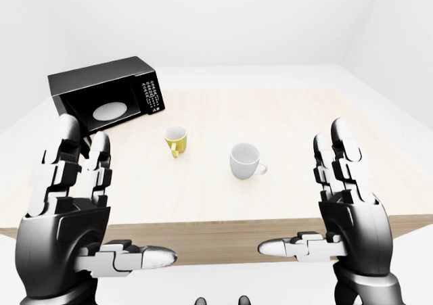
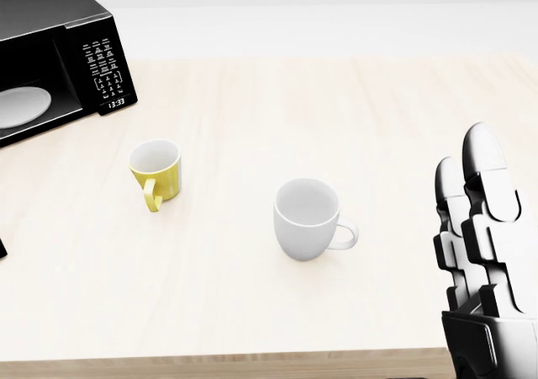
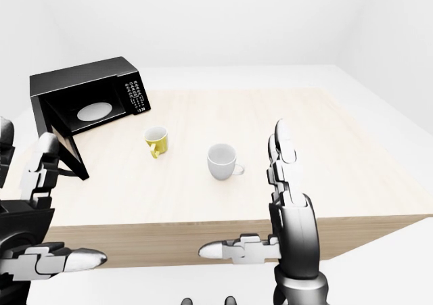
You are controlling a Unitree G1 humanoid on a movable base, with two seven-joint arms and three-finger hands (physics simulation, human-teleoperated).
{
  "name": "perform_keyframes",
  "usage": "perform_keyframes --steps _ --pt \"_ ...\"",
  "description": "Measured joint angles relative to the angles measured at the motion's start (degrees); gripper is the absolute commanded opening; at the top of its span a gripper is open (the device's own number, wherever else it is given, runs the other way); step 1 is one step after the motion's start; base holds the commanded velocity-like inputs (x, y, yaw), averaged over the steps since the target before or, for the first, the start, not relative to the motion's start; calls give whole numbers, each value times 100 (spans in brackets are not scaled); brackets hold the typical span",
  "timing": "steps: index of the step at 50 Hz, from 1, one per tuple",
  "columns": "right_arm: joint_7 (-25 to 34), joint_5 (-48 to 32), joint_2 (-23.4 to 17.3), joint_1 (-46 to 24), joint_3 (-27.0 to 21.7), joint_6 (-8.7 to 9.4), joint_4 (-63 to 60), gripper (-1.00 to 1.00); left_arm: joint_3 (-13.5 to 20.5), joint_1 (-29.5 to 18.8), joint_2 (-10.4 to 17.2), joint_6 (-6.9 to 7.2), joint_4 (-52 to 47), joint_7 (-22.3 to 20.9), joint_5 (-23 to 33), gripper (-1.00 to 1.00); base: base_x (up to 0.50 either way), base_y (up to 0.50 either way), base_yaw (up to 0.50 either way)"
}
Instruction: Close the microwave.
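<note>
A black microwave stands on the table at the upper left, with a keypad on its right side. Its door hangs open, swung out toward the lower left. A white plate lies inside. My left hand is open, fingers upright, at the lower left of the left-eye view, partly in front of the door and apart from it. My right hand is open and empty at the lower right, over the table's near edge.
A yellow mug and a white mug stand on the light wooden table to the right of the microwave. The table's near edge runs between my hands. White walls surround the table.
</note>
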Motion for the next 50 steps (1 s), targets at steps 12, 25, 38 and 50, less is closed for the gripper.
perform_keyframes --steps 12,25,38,50 --pt "200 -127 209 122 28 0 -68 100 -69 224 420 -122 -53 280 -195 100 0 0 0" --pt "271 -106 282 175 14 0 -91 100 -131 347 668 -123 -73 453 -256 100 0 17 0" --pt "190 -60 181 153 38 0 -96 100 -174 395 843 -123 -74 579 -269 100 0 50 0" --pt "115 -58 97 160 98 0 -97 100 -186 410 898 -123 -74 621 -262 100 0 50 0"
